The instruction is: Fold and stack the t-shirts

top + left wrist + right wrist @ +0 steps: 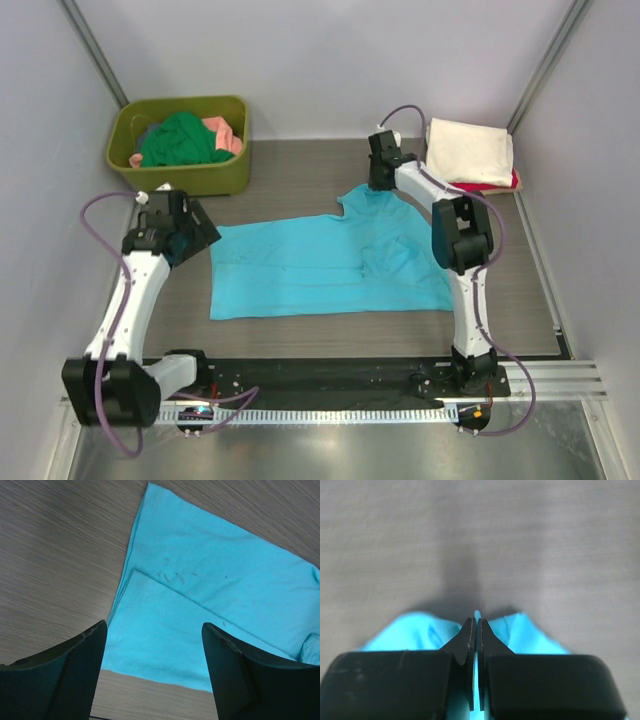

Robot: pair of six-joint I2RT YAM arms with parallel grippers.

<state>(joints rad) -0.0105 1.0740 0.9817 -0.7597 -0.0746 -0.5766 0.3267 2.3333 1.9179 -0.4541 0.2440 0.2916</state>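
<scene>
Clamping the turquoise t-shirt (pixel 320 270) at its far edge, your right gripper (pixel 476 622) leads; left gripper (pixel 154 626) gapes by its left end.

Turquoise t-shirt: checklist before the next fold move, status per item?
1. Right gripper shut on the turquoise t-shirt at its far edge: ok.
2. Left gripper gripping cloth: not ok; jaws open by the shirt's left end, nothing between them.
3. Shirt lying flat: not ok; cloth is bunched near the right arm.
4. How many layers the right pinch caught: cannot tell.
5. Stack spot: ok; folded cream-white t-shirt lies on a red t-shirt, apart from the turquoise one.
</scene>
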